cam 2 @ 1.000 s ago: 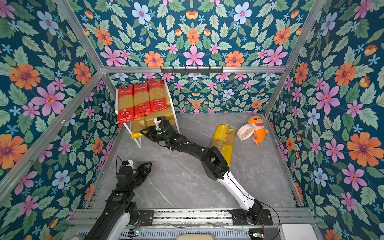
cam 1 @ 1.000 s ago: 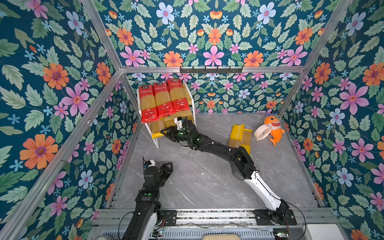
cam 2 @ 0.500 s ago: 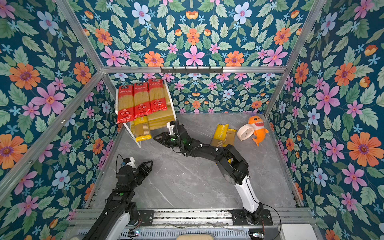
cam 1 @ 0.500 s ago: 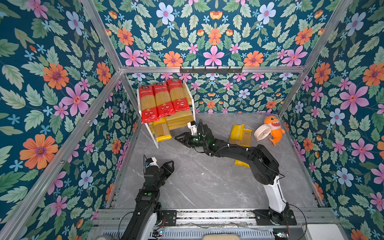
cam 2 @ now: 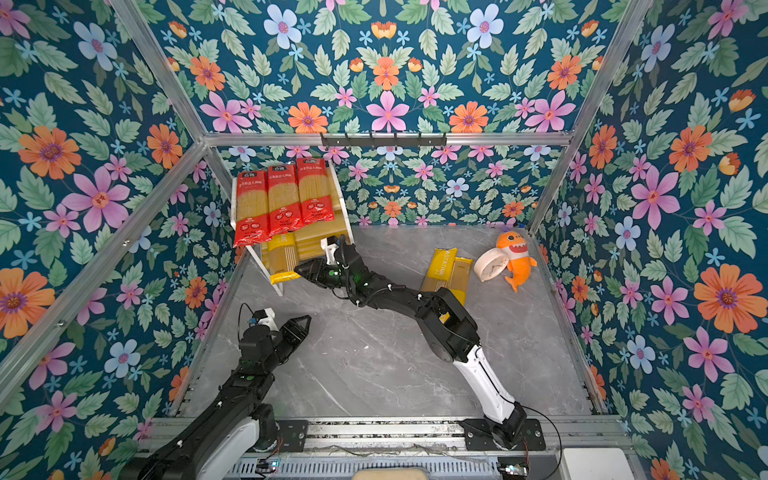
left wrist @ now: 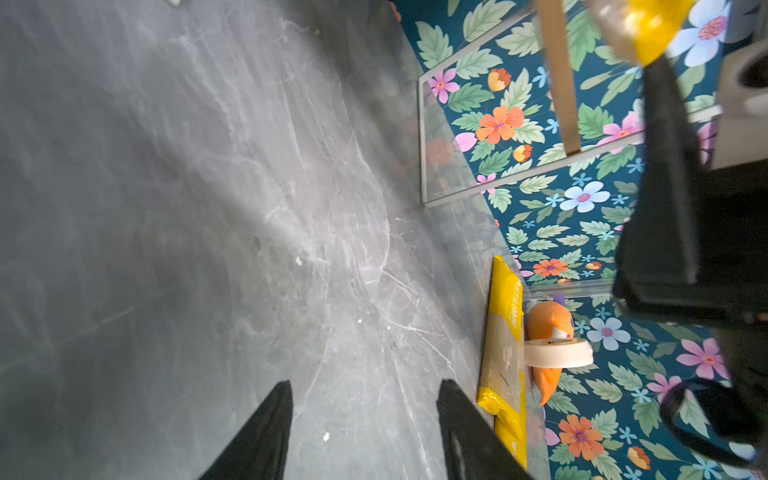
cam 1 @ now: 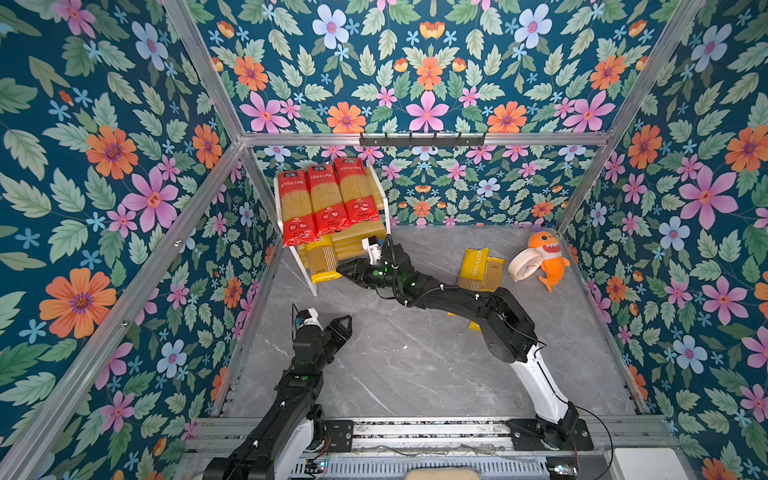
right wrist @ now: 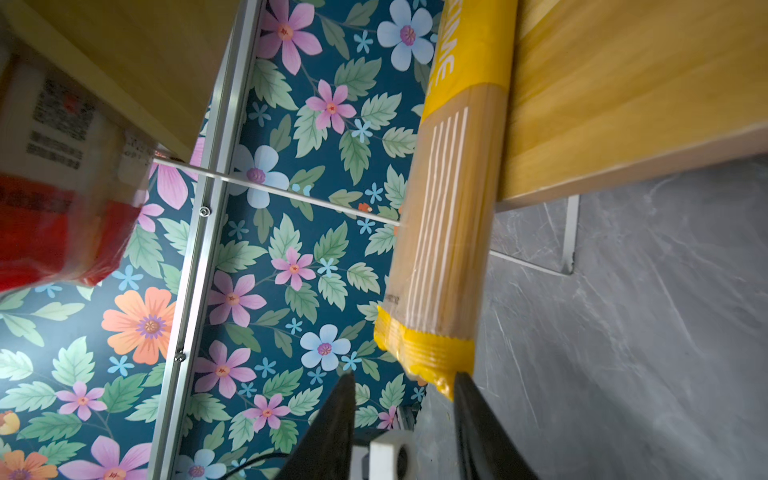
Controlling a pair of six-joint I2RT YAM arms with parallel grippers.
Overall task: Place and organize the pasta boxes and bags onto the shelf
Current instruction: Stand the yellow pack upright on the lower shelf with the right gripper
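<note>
fingers of the right gripper point(right wrist: 405, 390) stand partly apart, one tip touching the end of the yellow pack point(right wrist: 440, 232) on the shelf point(right wrist: 623, 83), unclamped. left gripper point(left wrist: 363, 419) half spread, empty. the right gripper is nearer the shelf than a moment earlier.

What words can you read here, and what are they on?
"ASTATIME": loose yellow pack on the table.
"IME": end of a word on the shelved yellow pack.
White Chinese text on the three red packs: too small to read.
Back label of a red pack, right wrist view: blurred.
</note>
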